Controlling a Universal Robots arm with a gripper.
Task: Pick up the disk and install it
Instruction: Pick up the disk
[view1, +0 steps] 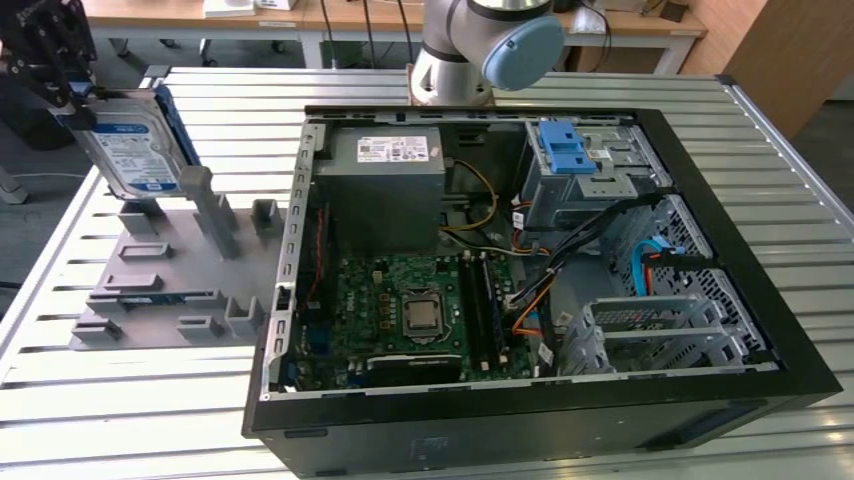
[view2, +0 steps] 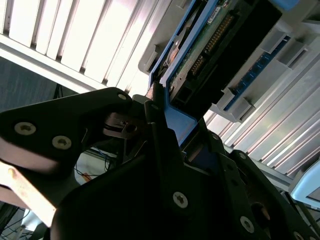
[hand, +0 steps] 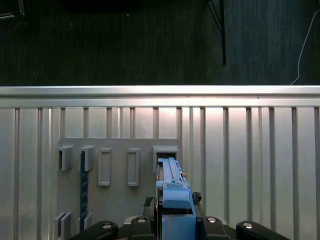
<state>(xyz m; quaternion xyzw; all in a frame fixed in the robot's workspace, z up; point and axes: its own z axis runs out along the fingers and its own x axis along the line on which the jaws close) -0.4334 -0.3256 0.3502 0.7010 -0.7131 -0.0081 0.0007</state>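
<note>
In the exterior view, the disk (view1: 131, 150), a silver drive with a blue-and-white label in a blue carrier, stands upright on its edge at the far left. My black gripper (view1: 74, 95) is shut on its upper end. The disk's lower end is at the back slot of the grey fixture (view1: 167, 290); whether it still touches I cannot tell. In the second wrist view, the fingers (view2: 155, 117) clamp the blue carrier, and the disk's (view2: 215, 40) circuit-board side faces the camera. In the first wrist view, the disk's (hand: 171, 182) blue edge runs out from the gripper (hand: 175, 222) over the fixture (hand: 117, 150).
An open black computer case (view1: 747, 300) lies on the slatted metal table (view1: 134, 420), to the exterior view's right of the fixture. Inside are a grey power supply (view1: 387, 185), a motherboard (view1: 414, 310) and a metal drive bay with a blue latch (view1: 567, 150). The arm's base (view1: 467, 50) stands behind.
</note>
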